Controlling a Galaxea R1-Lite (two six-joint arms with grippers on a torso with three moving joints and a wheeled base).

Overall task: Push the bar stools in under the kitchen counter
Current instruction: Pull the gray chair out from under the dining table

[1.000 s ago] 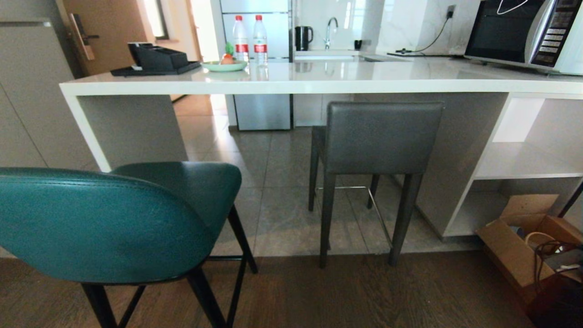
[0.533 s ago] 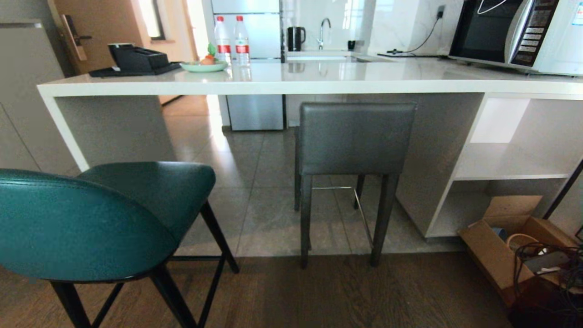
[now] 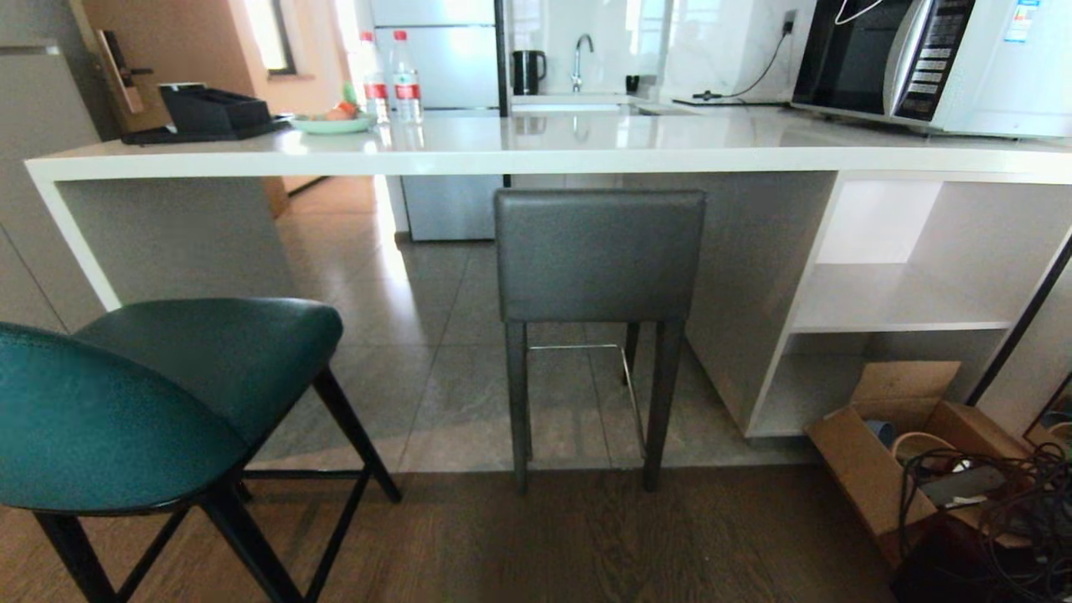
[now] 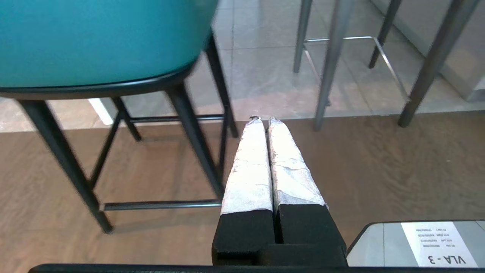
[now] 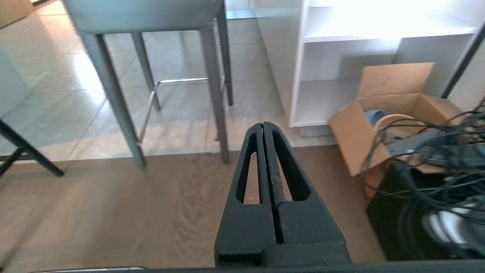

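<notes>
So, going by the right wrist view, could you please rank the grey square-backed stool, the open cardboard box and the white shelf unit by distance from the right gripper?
The right gripper is shut, above the wooden floor.
1. Grey square-backed stool: its nearest leg stands just ahead, toward the left arm's side.
2. Open cardboard box: on the floor on the outer side.
3. White shelf unit: behind the box, under the counter.
</notes>
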